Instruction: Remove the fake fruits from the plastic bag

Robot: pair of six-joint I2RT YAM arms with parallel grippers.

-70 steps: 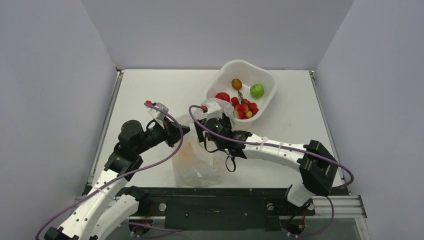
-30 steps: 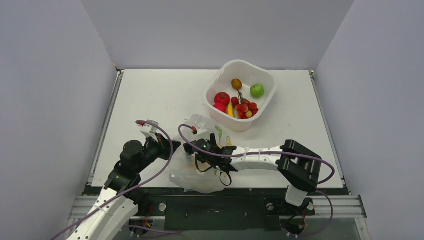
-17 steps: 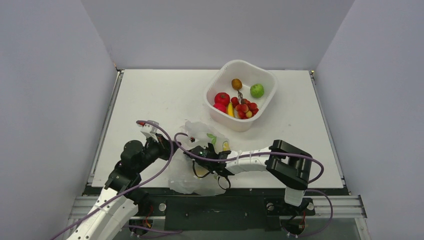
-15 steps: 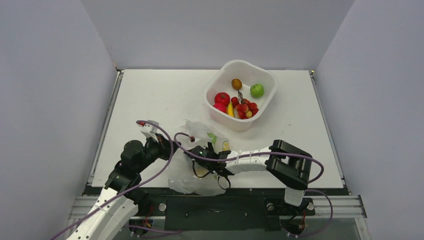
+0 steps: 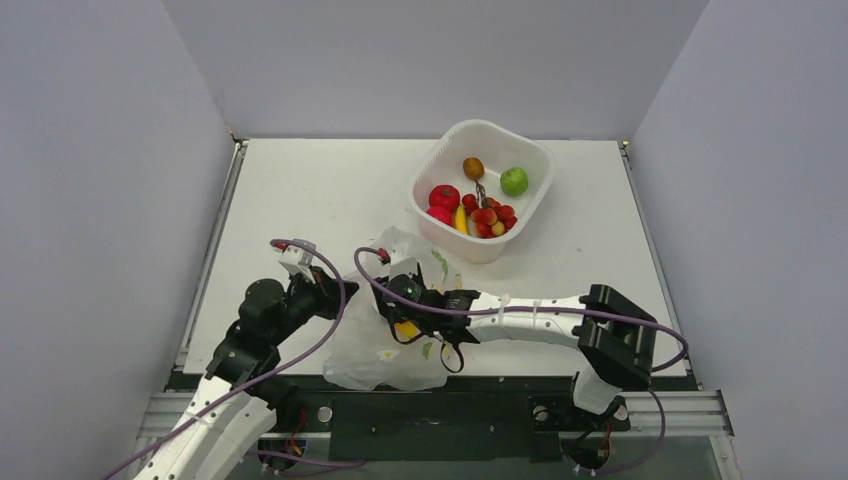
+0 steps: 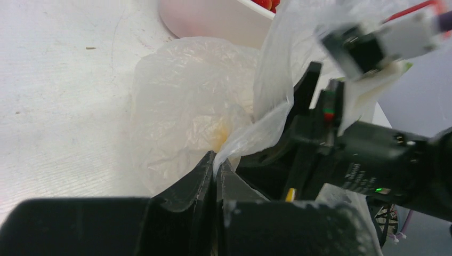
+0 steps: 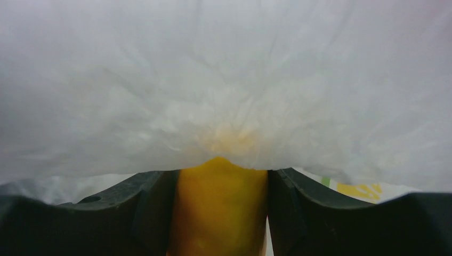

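Observation:
The plastic bag (image 5: 375, 355) lies crumpled near the table's front edge. My left gripper (image 5: 338, 292) is shut on a fold of the bag's rim (image 6: 256, 133), with the jaws pressed together on the film (image 6: 215, 160). My right gripper (image 5: 404, 318) sits at the bag's mouth, shut on the orange-yellow mango-like fruit (image 5: 407, 329). In the right wrist view that fruit (image 7: 221, 213) fills the gap between the jaws (image 7: 221, 174), and the bag's film (image 7: 224, 80) covers everything ahead. A red round fruit (image 5: 445, 196) and a bunch of red grapes (image 5: 488, 218) lie in the tub.
The white rigid tub (image 5: 520, 139) stands at the back right and also holds a green apple (image 5: 514, 181) and a small brown oval fruit (image 5: 473, 167). My right wrist (image 6: 368, 160) is close beside the left gripper. Grey walls enclose the table.
My right gripper has moved lower and toward the front edge at the bag's mouth, and the orange-yellow fruit now shows in it. The bag has slumped toward the front edge. My left arm has hardly moved.

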